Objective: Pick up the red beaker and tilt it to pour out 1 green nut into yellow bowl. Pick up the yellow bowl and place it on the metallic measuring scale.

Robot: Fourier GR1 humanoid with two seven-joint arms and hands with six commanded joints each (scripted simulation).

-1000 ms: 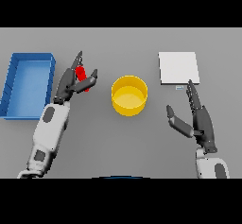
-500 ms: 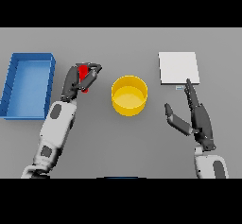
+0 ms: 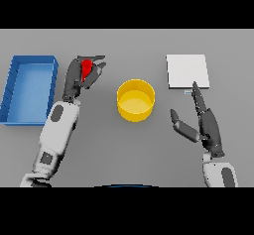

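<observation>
The grey table [image 3: 124, 154] carries everything in the head view. Largest on it is a blue tray [image 3: 11, 88] at the far left, its rim raised around a blue floor. At the upper right lies the metallic measuring scale [image 3: 186, 70], a flat pale square. Between them, near the middle, stands the yellow bowl [image 3: 135, 100], upright, apart from both hands. The left hand [image 3: 74, 75] sits just right of the tray and well left of the bowl, its fingers curled around the red beaker [image 3: 86, 68], which shows only partly between them. The right hand [image 3: 206, 125] hovers below the scale, fingers straight and spread from the thumb, holding nothing; its fingertip reaches close to the scale's lower edge.
</observation>
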